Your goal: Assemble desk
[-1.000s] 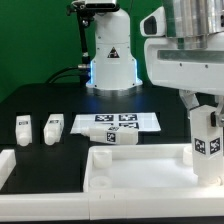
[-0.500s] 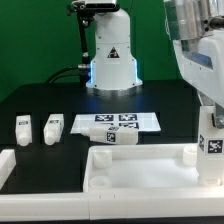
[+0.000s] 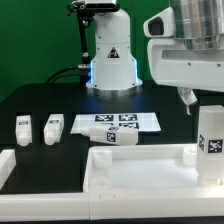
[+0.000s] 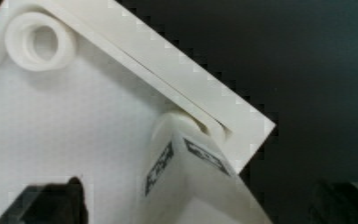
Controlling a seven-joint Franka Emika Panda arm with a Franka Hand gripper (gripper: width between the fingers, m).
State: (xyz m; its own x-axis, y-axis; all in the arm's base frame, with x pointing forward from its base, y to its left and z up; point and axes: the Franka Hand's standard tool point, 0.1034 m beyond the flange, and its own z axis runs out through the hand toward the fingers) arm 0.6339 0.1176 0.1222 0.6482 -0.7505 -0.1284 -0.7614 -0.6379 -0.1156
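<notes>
The desk's white tabletop (image 3: 140,168) lies at the front of the black table. One block leg (image 3: 210,140) stands upright on its corner at the exterior view's right. My gripper (image 3: 203,100) hangs just above that leg, open and off it. In the wrist view the tabletop (image 4: 87,110) fills the left part of the frame with a round hole (image 4: 39,42), and the tagged leg (image 4: 194,165) sits at its corner. The gripper (image 4: 194,214) is above the leg, each dark finger (image 4: 43,205) clear of it. Two legs (image 3: 22,128) (image 3: 52,128) lie at the left, and another leg (image 3: 108,137) lies near the middle.
The marker board (image 3: 125,121) lies flat behind the tabletop. The robot's white base (image 3: 110,55) stands at the back against a green backdrop. A white bracket (image 3: 8,162) sits at the front left edge of the table.
The gripper has opened and let go of the right leg, which now stands alone on the tabletop corner. The hand has shifted slightly at the same height.
</notes>
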